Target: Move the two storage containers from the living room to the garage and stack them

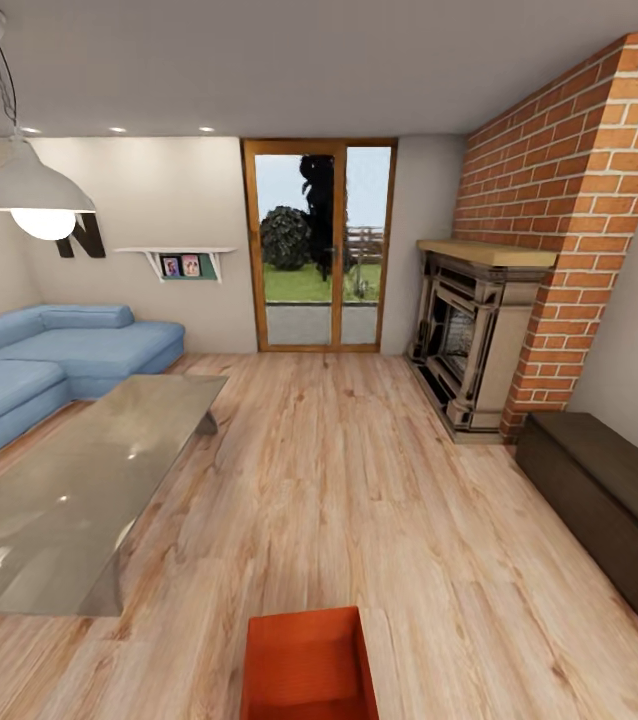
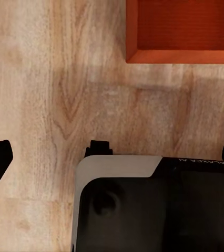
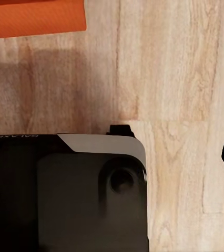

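Grippers' jaws can't be judged, so take the stiff, likely light orange container [image 1: 307, 665] by opposite rims.

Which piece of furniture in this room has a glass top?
The low table beside the blue sofa; the dark cabinet by the fireplace looks opaque.

I'm seeing one orange-red storage container [image 1: 307, 665] sitting upright and open-topped on the living room's wood plank floor [image 1: 379, 480], just beside the glass-topped table's [image 1: 69, 500] near corner.
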`<state>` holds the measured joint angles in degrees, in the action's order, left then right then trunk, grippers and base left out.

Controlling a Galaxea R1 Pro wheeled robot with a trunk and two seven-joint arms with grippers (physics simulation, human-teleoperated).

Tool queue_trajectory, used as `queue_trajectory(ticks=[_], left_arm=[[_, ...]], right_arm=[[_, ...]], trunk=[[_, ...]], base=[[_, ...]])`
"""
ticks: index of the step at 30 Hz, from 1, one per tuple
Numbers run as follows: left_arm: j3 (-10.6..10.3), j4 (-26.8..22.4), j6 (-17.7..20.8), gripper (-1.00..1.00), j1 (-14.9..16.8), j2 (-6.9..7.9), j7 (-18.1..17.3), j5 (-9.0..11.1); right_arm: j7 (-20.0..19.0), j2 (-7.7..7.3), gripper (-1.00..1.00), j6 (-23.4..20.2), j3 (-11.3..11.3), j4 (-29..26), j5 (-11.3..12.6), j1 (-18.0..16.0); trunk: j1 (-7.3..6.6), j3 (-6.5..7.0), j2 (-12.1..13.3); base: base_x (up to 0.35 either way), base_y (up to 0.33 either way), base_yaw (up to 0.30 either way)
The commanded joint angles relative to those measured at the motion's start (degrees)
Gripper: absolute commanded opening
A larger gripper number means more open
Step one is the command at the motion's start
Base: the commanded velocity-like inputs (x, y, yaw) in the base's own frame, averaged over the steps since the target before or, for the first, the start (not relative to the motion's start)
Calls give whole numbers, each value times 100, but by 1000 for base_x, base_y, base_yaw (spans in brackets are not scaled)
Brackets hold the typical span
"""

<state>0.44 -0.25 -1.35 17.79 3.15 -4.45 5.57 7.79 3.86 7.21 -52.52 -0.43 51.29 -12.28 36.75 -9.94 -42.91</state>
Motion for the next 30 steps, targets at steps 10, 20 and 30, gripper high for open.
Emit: queue_trajectory(ticks=[10, 20, 30], left_arm=[[0, 7, -14, 100, 5, 2, -29, 58], [0, 7, -14, 100, 5, 2, -29, 58], [0, 7, -14, 100, 5, 2, -29, 58]], right_arm=[[21, 1, 100, 15, -48, -1, 48, -3], [21, -26, 100, 18, -47, -1, 53, -3], [21, -22, 100, 18, -48, -1, 52, -3]], trunk=[[1, -9, -7], [1, -9, -7], [1, -20, -7]], base=[[3, -1, 0], [0, 0, 0], [0, 0, 0]])
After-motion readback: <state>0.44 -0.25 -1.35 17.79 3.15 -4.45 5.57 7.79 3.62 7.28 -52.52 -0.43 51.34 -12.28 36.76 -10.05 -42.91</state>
